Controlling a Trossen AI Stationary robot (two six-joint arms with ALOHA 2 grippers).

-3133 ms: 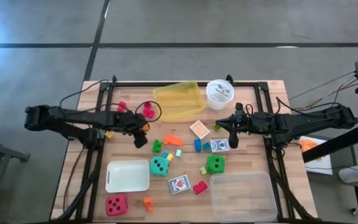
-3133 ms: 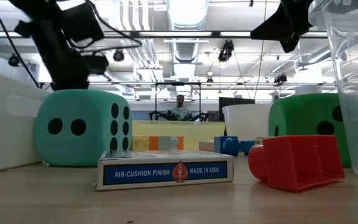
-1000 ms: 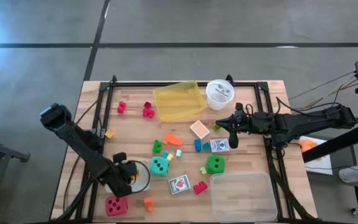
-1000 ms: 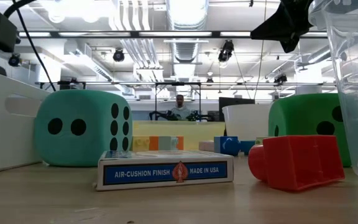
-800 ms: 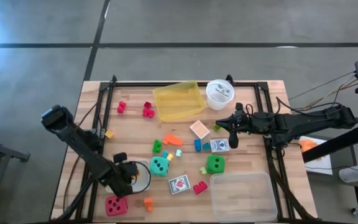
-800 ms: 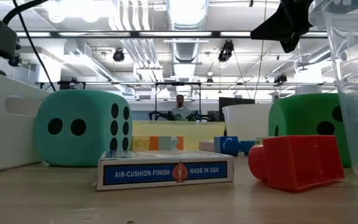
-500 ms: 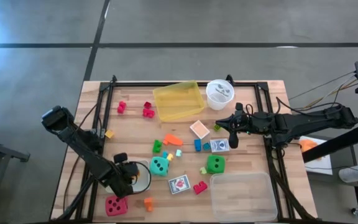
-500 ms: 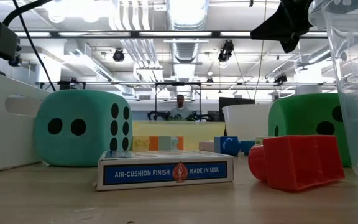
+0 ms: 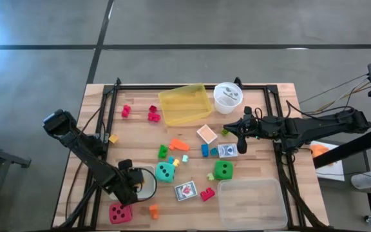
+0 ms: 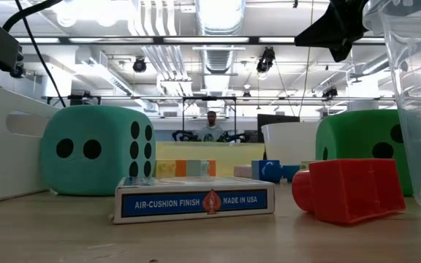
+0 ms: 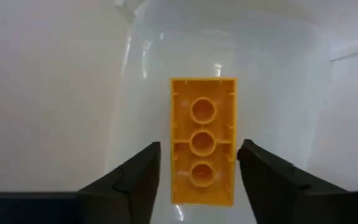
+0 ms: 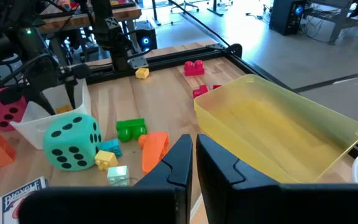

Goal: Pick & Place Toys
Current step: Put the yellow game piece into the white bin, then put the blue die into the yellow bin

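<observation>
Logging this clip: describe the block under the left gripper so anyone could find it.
Find the white tray at the table's front left, beside the teal die. The left gripper hangs over it, fingers apart. Between them lies the orange block, the only toy visible inside, hollow underside up.

Bright, even overhead light (ceiling strips glare low), soft shadows.

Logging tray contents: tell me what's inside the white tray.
One orange block lies in the white tray, between the left gripper's parted fingers. The arm hides the rest from above.
</observation>
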